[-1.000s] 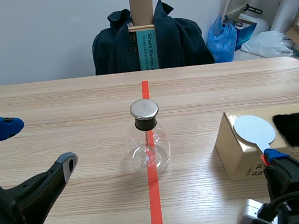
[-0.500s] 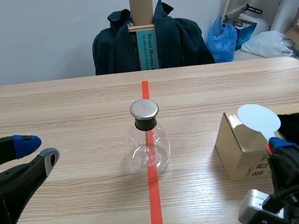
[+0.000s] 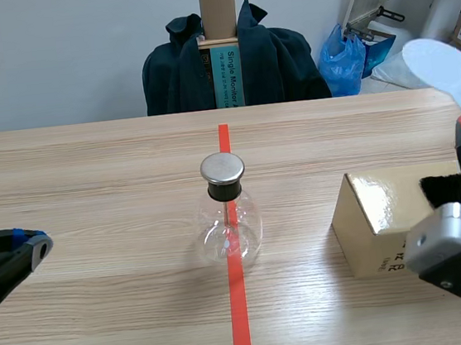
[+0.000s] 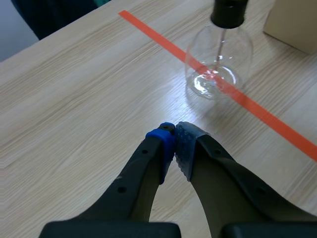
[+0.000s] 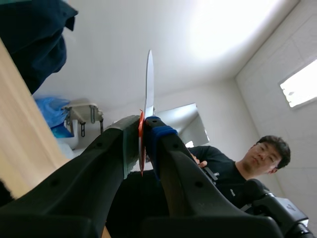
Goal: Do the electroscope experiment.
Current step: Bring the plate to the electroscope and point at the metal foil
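My right gripper [image 5: 142, 130] is clamped on the thin red handle of a paddle [image 3: 443, 65], with both dotted pads pressed flat against it. The paddle stands nearly upright from my fingers, its long axis running up and leaning a little toward the middle of the table. Its head is a flat white disc, smooth and stiff-looking, and from my wrist I see it edge-on as a thin blade. I hold it high above the cardboard box [image 3: 373, 219] and the patch of black fur [image 3: 442, 188] lying on the box's top, touching neither.

The next move turns on one thing: the flask [image 3: 229, 223] lies to the left of the paddle and well below it. It stands upright on the red tape line in the middle of the table [image 3: 87, 155]. It is clear, round-bellied glass with a black stopper and a dull metal cap [image 3: 222, 167] on top, and a thin rod runs down inside. I judge the cap to be the target, so the disc must travel sideways and down toward the metal.

My left gripper [image 4: 174, 136] is closed on nothing, tips meeting, low over the wood with the flask ahead of it and well apart. It lies nearer to the flask than my right, but it carries nothing, so the job falls to the right arm
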### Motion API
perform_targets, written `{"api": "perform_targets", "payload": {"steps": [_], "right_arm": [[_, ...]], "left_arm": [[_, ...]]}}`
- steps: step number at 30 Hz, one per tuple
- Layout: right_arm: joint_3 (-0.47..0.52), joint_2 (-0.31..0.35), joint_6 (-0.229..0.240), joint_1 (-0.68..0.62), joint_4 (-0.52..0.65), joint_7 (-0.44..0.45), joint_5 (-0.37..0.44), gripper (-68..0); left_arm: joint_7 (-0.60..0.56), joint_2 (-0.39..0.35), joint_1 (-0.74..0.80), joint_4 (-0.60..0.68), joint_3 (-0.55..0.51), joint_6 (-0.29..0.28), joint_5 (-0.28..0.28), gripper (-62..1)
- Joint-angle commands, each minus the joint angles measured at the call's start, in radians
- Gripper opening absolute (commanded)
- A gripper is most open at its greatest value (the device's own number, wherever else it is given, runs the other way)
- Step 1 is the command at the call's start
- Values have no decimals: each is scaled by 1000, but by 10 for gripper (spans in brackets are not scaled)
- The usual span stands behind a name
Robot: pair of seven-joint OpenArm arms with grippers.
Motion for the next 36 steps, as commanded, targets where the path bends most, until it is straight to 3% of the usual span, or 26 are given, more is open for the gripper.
{"api": "perform_targets", "payload": {"steps": [1, 12, 18, 19, 25, 31, 36], "right_arm": [[25, 10, -58, 14, 35, 17, 23, -667], [26, 18, -58, 43, 192, 77, 43, -667], [19, 55, -58, 87, 199, 129, 45, -667], [14, 59, -53, 95, 199, 128, 49, -667], [-22, 83, 92, 145, 198, 74, 67, -667], [-68, 116, 127, 192, 198, 29, 66, -667], [-95, 126, 126, 206, 198, 12, 59, -667]], "left_arm": [[-35, -19, -31, -33, 19, -16, -27, -582], [-214, -53, -309, -404, 231, -117, -24, -577], [-321, -31, -461, -548, 407, -124, -17, -572], [-334, -22, -484, -568, 436, -124, -10, -572], [-394, 57, -609, -677, 613, -119, 43, -572], [-394, 153, -698, -782, 711, -60, 60, -572], [-395, 210, -741, -861, 729, -33, 69, -572]]}}
